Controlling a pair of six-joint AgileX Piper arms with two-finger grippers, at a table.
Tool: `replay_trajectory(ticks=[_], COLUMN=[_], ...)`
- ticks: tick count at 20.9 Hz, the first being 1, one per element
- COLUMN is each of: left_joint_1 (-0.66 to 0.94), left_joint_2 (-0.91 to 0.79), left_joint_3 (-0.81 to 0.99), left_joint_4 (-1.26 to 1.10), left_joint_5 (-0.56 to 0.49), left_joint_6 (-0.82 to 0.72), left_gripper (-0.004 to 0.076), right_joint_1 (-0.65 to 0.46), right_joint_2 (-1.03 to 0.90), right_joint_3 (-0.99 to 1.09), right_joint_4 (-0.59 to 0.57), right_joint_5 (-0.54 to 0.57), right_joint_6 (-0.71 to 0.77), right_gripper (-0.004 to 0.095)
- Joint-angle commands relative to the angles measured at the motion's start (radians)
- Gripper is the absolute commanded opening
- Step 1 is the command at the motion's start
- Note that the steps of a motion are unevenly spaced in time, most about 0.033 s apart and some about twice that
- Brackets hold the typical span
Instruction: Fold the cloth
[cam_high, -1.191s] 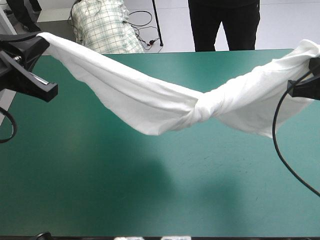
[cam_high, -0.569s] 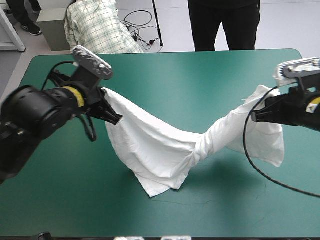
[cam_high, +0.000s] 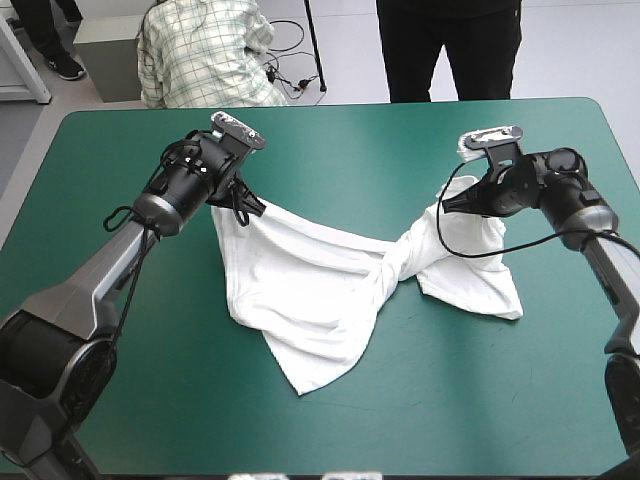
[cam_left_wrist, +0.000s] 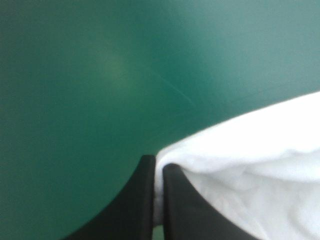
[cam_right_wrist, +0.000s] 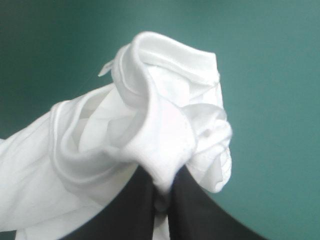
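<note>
The white T-shirt (cam_high: 320, 285) lies twisted across the middle of the teal-green table, one corner pointing toward the near edge. My left gripper (cam_high: 250, 207) is shut on the T-shirt at its left end, well above the cover; in the left wrist view the fingers (cam_left_wrist: 145, 200) pinch white cloth (cam_left_wrist: 250, 165). At the shirt's right end my right gripper (cam_high: 447, 205) is shut on the T-shirt too. A bunched, hemmed fold (cam_right_wrist: 150, 125) stands over its fingers (cam_right_wrist: 187, 210) in the right wrist view. A tight twist (cam_high: 400, 262) ties the two halves together.
Bare teal-green cover (cam_high: 150, 400) surrounds the shirt on all sides, widest toward the left edge. Both arms reach in over the table's far half.
Both grippers have come down from high at the table's sides and moved inward. The T-shirt, earlier hanging stretched between them, now rests on the cover.
</note>
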Motion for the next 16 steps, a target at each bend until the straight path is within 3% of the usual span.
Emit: replay_trajectory(ticks=[1,4,5,6,7,9,12,16], left_joint_1=[0.005,0.005,0.007,0.013,0.026,0.043,0.043,0.006], left_joint_2=[-0.034,-0.019,-0.017,-0.017,-0.027,-0.090,-0.280,-0.430], left_joint_3=[-0.037,-0.046,-0.054,-0.060,-0.079,-0.081,-0.077,-0.035], left_joint_4=[0.024,0.024,0.024,0.024,0.018,0.018,-0.127,-0.267], left_joint_5=[-0.063,-0.053,-0.018,0.007,0.068,0.145,0.167,0.158], left_joint_6=[-0.019,0.023,0.073,0.081,0.076,0.076,0.151,0.217], left_gripper=[-0.0007,0.0120,0.0230,0.0280,0.0391,0.0515,0.0517,0.0511], right_joint_1=[-0.007,-0.007,-0.008,-0.008,-0.008,-0.008,-0.008,-0.008], right_joint_2=[0.003,0.016,0.009,0.006,-0.010,-0.059,-0.167,-0.260], right_joint_3=[-0.029,-0.067,-0.111,-0.135,-0.183,-0.236,-0.239,-0.214], right_joint_4=[-0.009,-0.009,-0.038,-0.062,-0.099,-0.142,-0.153,-0.165], right_joint_5=[-0.049,-0.035,-0.001,0.024,0.077,0.161,0.253,0.284], right_joint_6=[-0.004,-0.006,0.011,0.021,0.049,0.051,0.051,0.055], right_gripper=[0.0055,0.0444,0.0626,0.0685,0.0733,0.0714,0.0700,0.0700])
